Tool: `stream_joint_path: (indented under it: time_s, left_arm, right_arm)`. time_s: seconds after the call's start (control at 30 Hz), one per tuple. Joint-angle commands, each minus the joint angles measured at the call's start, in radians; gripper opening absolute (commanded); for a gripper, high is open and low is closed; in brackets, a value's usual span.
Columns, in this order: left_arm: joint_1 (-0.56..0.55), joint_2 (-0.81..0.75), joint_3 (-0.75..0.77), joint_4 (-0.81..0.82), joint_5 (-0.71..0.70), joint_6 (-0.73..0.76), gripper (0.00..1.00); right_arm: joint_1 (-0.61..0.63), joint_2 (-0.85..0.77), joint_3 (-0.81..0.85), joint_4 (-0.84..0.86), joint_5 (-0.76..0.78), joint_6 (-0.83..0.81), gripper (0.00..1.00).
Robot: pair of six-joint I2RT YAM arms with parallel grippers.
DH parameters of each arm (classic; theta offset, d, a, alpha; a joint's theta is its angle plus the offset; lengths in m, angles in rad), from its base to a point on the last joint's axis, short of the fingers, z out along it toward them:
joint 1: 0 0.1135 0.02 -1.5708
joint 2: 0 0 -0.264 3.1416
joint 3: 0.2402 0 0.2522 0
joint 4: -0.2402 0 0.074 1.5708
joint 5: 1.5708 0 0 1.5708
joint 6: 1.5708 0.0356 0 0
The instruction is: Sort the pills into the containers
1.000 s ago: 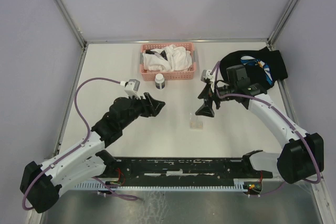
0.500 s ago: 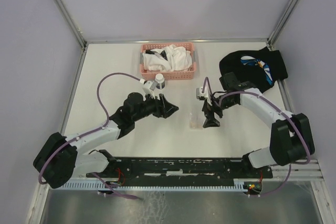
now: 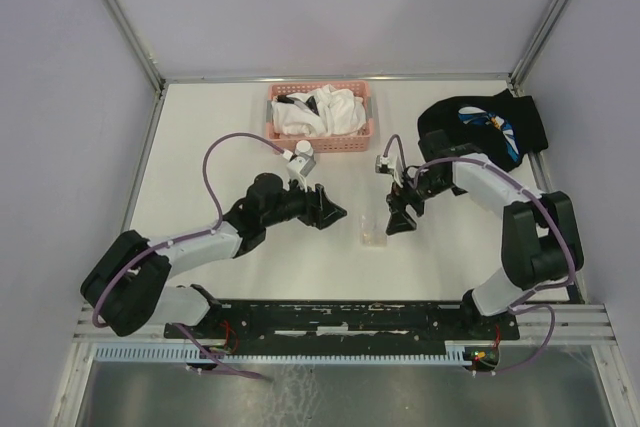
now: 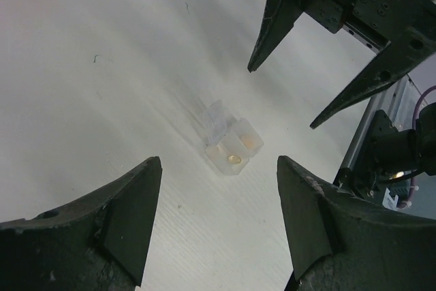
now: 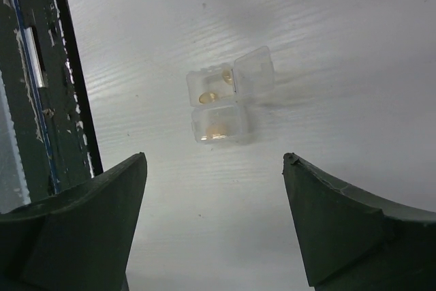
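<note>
A small clear plastic box (image 3: 373, 232) lies on the white table between my two grippers. One lid flap stands open, and yellowish pills show in its compartments in the left wrist view (image 4: 231, 144) and the right wrist view (image 5: 219, 103). My left gripper (image 3: 333, 213) is open and empty just left of the box, jaws spread wide toward it (image 4: 219, 160). My right gripper (image 3: 399, 218) is open and empty just right of the box (image 5: 214, 156). Its two dark fingers (image 4: 272, 25) show beyond the box in the left wrist view.
A pink mesh basket (image 3: 322, 140) with white cloths sits at the back. A white bottle (image 3: 303, 151) stands in front of it, partly behind my left wrist. A black cloth bundle (image 3: 485, 127) lies at the back right. A black rail (image 3: 350, 317) runs along the near edge.
My left gripper has moved right, closer to the box. My right gripper has swung in and down to the box's right side. The box has not moved.
</note>
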Motion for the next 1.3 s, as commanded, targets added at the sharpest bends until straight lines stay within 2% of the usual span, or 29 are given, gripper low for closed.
stream_joint_path:
  time_s: [0.0, 0.13, 0.33, 0.47, 0.7, 0.93, 1.27]
  left_arm:
    - [0.004, 0.025, 0.046, 0.074, 0.01, 0.016, 0.75]
    - [0.01, 0.041, 0.046, 0.104, 0.009, -0.043, 0.71]
    - [0.037, 0.058, 0.088, 0.099, 0.068, -0.089, 0.71]
    - [0.053, 0.099, 0.096, 0.095, 0.082, -0.091, 0.71]
    - [0.087, 0.204, 0.137, 0.087, 0.087, -0.147, 0.63]
    - [0.087, 0.276, 0.144, 0.142, 0.096, -0.172, 0.58]
    - [0.087, 0.353, 0.161, 0.225, 0.179, -0.179, 0.55]
  right_arm:
    - [-0.001, -0.144, -0.089, 0.009, -0.066, -0.295, 0.9]
    - [-0.001, -0.287, -0.211, 0.145, -0.032, -0.398, 0.89]
    - [0.004, -0.329, -0.232, 0.103, -0.069, -0.527, 0.88]
    - [0.032, -0.346, -0.256, 0.111, -0.093, -0.567, 0.83]
    - [0.091, -0.315, -0.26, 0.158, 0.007, -0.536, 0.69]
    - [0.107, -0.278, -0.248, 0.165, 0.063, -0.507, 0.66]
    - [0.112, -0.191, -0.197, 0.173, 0.13, -0.38, 0.65]
